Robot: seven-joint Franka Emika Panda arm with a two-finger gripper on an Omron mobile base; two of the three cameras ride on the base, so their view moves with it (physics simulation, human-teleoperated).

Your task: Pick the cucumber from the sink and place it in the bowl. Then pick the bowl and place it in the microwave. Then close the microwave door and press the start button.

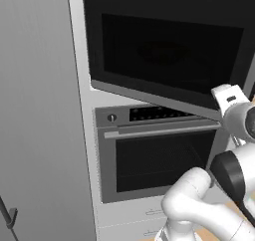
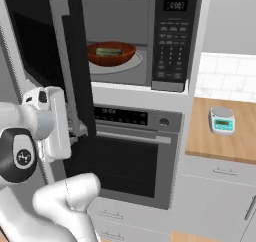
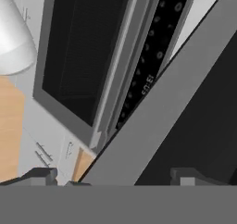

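White arm raised, pincer (image 3: 113, 176) wide open, fingers apart.

Flat, even rendered light with no clear source and few cast shadows. The microwave door (image 1: 164, 51) glass reads near-black, without glare. The microwave (image 2: 127, 41) cavity is softly lit. Edges look slightly soft and jagged, coarsest in the hand view.

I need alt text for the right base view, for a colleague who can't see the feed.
Microwave with its door swung open to the left; inside, a bowl holding the cucumber sits on the turntable. The white arm is raised beside the door's lower edge, above the oven; a small scale sits on the counter at right.
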